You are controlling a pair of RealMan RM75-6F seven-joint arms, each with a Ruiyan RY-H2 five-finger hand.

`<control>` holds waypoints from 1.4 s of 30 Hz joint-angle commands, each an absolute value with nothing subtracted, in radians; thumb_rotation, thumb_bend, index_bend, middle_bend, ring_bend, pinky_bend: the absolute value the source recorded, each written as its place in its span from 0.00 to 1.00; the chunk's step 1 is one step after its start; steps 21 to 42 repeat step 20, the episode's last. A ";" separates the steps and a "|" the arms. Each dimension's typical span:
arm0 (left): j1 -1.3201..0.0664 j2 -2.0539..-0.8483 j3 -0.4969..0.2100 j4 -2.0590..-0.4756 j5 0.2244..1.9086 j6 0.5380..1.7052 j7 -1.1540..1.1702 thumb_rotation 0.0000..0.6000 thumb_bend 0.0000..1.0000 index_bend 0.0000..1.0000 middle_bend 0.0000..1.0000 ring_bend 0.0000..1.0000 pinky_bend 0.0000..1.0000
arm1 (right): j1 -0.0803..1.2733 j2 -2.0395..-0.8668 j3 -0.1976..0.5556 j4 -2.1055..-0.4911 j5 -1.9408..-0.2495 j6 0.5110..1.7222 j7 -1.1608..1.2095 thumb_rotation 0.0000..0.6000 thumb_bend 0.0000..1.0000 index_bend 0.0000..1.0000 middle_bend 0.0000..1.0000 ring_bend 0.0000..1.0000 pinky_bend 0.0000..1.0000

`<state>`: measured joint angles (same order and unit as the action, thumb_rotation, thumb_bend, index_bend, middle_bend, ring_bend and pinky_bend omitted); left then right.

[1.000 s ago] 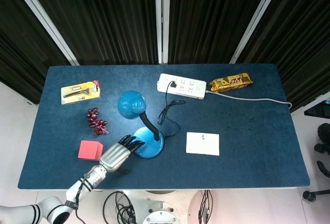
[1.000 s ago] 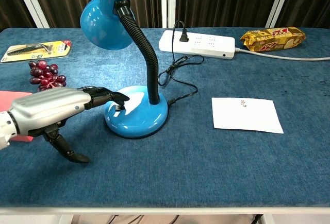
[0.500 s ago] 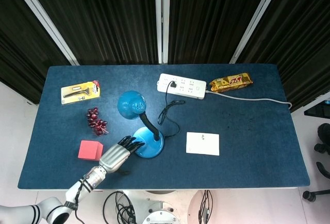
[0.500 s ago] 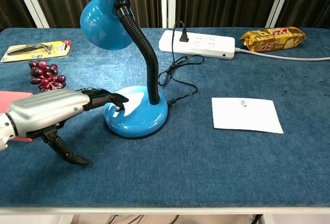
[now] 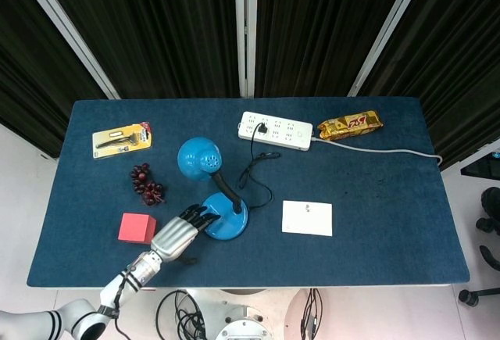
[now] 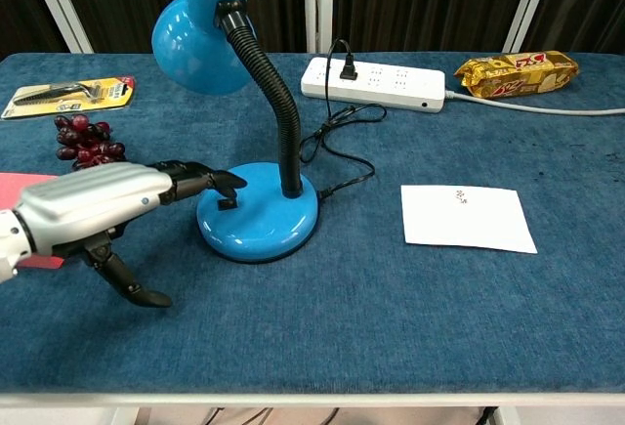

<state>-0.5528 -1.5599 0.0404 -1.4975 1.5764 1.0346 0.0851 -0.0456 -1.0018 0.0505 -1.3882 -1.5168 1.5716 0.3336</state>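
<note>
A blue desk lamp with a black gooseneck stands near the table's front left, its round base (image 5: 227, 220) (image 6: 259, 220) under the bowed shade (image 5: 197, 159) (image 6: 200, 39). My left hand (image 5: 178, 234) (image 6: 98, 205) reaches in from the left with its fingers stretched over the base's rim. Its fingertips (image 6: 229, 183) hover just above the small black switch (image 6: 227, 203), and the thumb hangs down toward the table. It holds nothing. My right hand shows in neither view.
The lamp's black cord (image 5: 254, 172) runs to a white power strip (image 5: 275, 130) (image 6: 376, 83). Dark grapes (image 5: 146, 184) (image 6: 86, 140), a red block (image 5: 137, 227) and a carded razor (image 5: 122, 137) lie left. A white card (image 5: 307, 218) lies right, a gold snack pack (image 5: 350, 125) behind.
The left hand's fingertips have risen slightly off the lamp base, uncovering the switch. The bright glint on the base is gone.
</note>
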 commanded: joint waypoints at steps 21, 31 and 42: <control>-0.255 -1.071 -0.005 -1.620 1.413 1.452 0.116 1.00 0.06 0.05 0.00 0.00 0.00 | -0.032 -1.058 0.050 -1.315 -1.547 1.590 0.208 1.00 0.19 0.00 0.00 0.00 0.00; -0.255 -1.071 -0.005 -1.620 1.413 1.452 0.116 1.00 0.06 0.05 0.00 0.00 0.00 | -0.032 -1.058 0.050 -1.315 -1.547 1.590 0.208 1.00 0.19 0.00 0.00 0.00 0.00; -0.255 -1.071 -0.005 -1.620 1.413 1.452 0.116 1.00 0.06 0.05 0.00 0.00 0.00 | -0.032 -1.058 0.050 -1.315 -1.547 1.590 0.208 1.00 0.19 0.00 0.00 0.00 0.00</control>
